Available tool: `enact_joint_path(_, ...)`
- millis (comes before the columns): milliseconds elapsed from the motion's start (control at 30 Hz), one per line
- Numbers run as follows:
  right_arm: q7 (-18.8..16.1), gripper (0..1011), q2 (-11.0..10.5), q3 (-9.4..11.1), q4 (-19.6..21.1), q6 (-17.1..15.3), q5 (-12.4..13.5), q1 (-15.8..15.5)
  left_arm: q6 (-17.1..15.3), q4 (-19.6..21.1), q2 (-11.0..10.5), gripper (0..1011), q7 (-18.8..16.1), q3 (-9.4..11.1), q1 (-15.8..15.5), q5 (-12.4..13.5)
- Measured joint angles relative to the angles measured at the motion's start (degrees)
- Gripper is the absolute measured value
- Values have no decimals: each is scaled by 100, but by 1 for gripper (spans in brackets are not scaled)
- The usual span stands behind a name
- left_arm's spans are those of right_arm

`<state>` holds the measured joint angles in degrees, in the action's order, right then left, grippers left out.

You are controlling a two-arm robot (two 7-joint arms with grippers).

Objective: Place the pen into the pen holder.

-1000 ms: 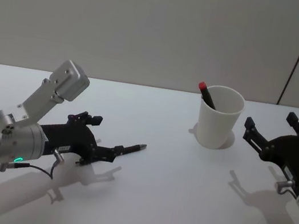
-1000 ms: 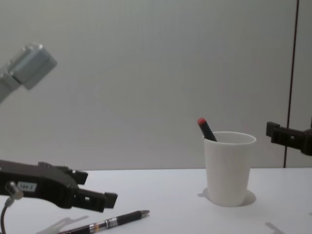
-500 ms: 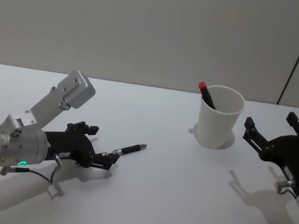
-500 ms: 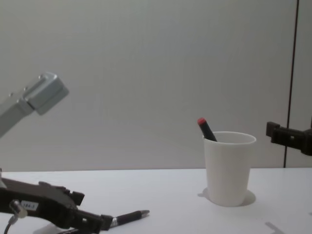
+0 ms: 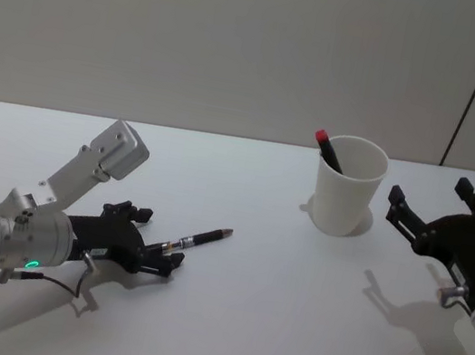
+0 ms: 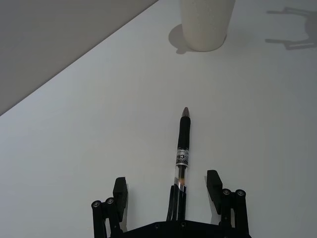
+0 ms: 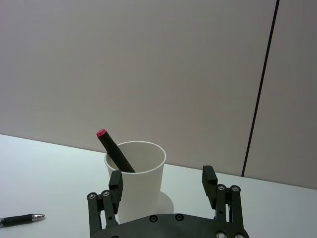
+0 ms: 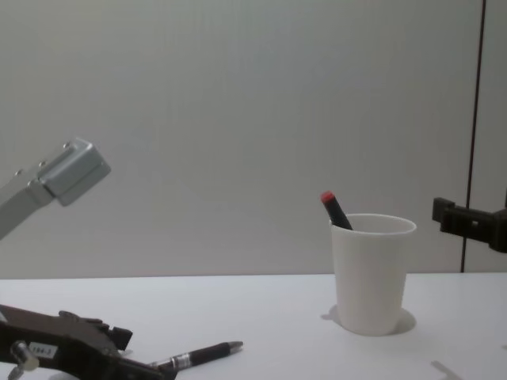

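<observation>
A dark pen (image 5: 201,238) with a clear barrel section lies flat on the white table (image 5: 248,327), its tip toward the pen holder. My left gripper (image 5: 158,240) is low on the table, open, with the pen's rear end between its fingers (image 6: 120,191); the pen (image 6: 183,144) runs forward from the left gripper (image 6: 167,187). The pen holder (image 5: 345,197) is a white paper cup standing at the back right, and a second, red-capped pen (image 5: 327,150) leans inside it. My right gripper (image 5: 429,195) hovers open just right of the cup, holding nothing.
The pen holder (image 7: 136,176) and its red-capped pen (image 7: 111,148) stand in front of my right gripper (image 7: 162,178). A grey wall rises behind the table's far edge. Bare table lies between the pen (image 8: 202,354) and the cup (image 8: 372,273).
My left gripper has dropped down to the table and drawn back along the pen, so its open fingers now flank the pen's rear end. The pen, cup and right arm have stayed still.
</observation>
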<state>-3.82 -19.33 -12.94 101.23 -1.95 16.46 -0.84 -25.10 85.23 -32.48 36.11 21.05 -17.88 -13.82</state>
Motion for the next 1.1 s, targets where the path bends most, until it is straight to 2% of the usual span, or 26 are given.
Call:
enact_joint_path(400,0,1002,0,0,0,0,0,0,49,-57,-12,1001,50,9,-1,-23)
enact_joint_path(600,0,1002,0,0,0,0,0,0,61,-67,-13,906,84,14,1,-33)
enact_joint_path(700,0,1002,0,0,0,0,0,0,62,-69,-15,805,89,18,3,-34)
enact_joint_path(1100,0,1001,0,0,0,0,0,0,69,-79,-19,701,91,18,7,-36)
